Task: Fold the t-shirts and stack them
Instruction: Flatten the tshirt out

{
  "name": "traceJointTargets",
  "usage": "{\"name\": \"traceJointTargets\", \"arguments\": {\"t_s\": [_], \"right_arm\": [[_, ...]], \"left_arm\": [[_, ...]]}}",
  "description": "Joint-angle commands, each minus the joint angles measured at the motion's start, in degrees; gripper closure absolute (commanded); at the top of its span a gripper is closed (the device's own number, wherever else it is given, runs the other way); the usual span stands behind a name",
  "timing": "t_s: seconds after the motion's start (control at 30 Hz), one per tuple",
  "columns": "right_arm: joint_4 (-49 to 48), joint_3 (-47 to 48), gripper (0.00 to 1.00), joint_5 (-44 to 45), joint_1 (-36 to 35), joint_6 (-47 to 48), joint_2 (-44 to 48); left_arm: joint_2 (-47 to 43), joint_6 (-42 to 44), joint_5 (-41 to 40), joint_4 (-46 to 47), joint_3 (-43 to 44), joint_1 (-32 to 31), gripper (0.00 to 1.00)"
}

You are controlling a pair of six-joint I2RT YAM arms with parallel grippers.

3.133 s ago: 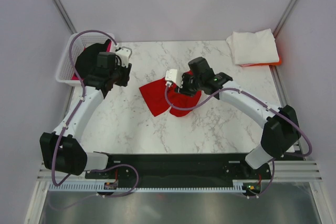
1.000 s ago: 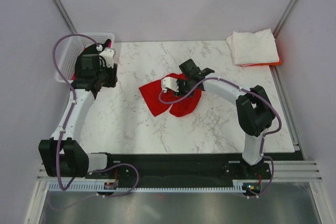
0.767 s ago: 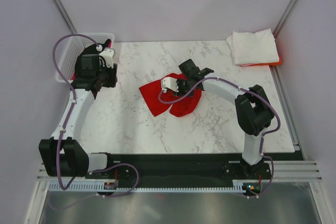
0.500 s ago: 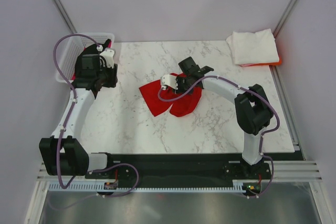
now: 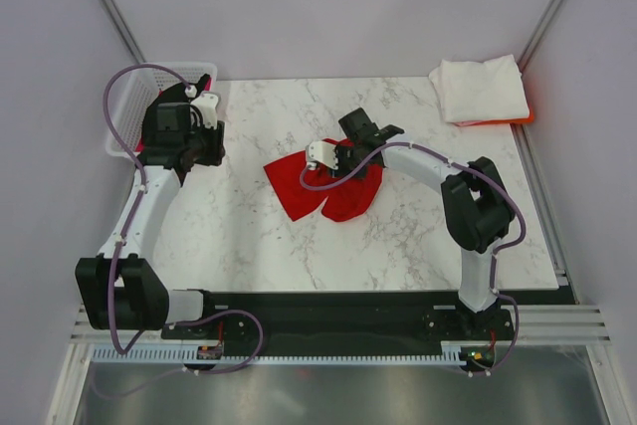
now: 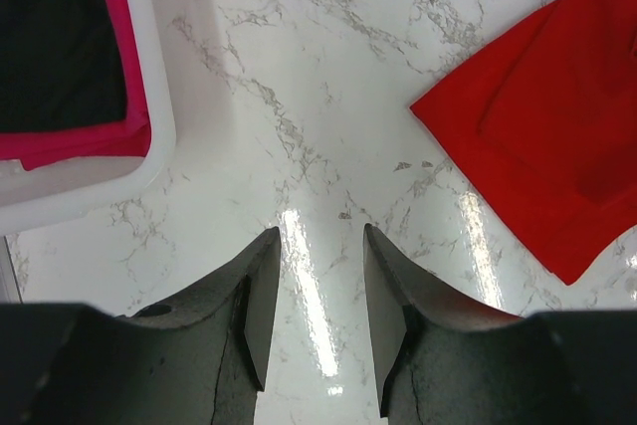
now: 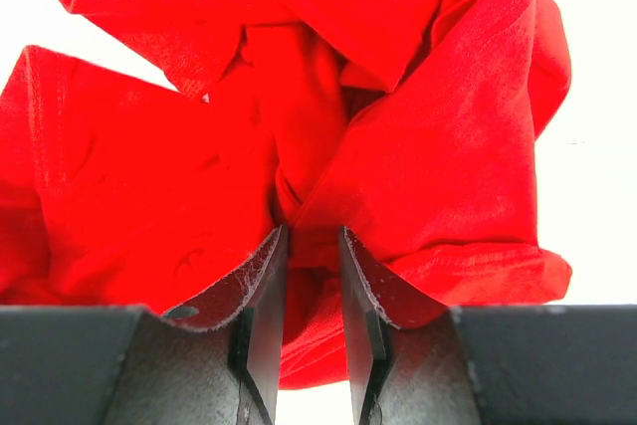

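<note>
**Far left:** the white lattice basket point(image 5: 124, 131) is sitting at the back left corner of the marble tabletop point(image 5: 249, 236). It is holding a black t-shirt point(image 6: 60, 37), which is lying on top of a magenta-pink t-shirt point(image 6: 75, 138).

**Left of centre:** your left pincer point(image 6: 318, 236) is hanging over bare marble near the basket's wall. Its jaws are standing apart and gripping nothing.

**Centre:** the red t-shirt point(image 5: 299, 191) is lying crumpled on the tabletop, well apart from the basket. A flatter part is spreading toward your left arm, and a bunched part is lying under your right arm. Your right pincer point(image 7: 311, 233) is pressing down into that bunched part. Its jaws are drawn narrow and are holding nothing between them.

**Far right:** a folded white t-shirt point(image 5: 480, 89) is resting at the back right corner of the tabletop. It is lying on an orange t-shirt point(image 5: 525, 116), whose edge is showing along its near right side.
</note>
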State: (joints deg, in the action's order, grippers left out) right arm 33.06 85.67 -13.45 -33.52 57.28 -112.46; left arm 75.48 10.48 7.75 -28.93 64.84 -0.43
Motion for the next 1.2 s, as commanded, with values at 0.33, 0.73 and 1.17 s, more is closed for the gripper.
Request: {"name": "traceJointTargets", "arguments": {"t_s": [0.33,0.73,1.17], "right_arm": [[1.22,1.78,0.61,0.27,-0.06,1.79,-0.83],[-1.85,4.15,0.94,1.59,-0.06,-1.55,-2.06],[-4.14,17.87,1.00,5.10,0.03,-7.18,5.14]], "left_arm": [[-0.16,-1.52,1.13,2.03,1.26,0.34,0.53],[-0.07,-1.60,1.48,2.30,1.17,0.34,0.53],[3.27,1.56,-2.04,2.56,3.62,-0.27,0.46]]}}
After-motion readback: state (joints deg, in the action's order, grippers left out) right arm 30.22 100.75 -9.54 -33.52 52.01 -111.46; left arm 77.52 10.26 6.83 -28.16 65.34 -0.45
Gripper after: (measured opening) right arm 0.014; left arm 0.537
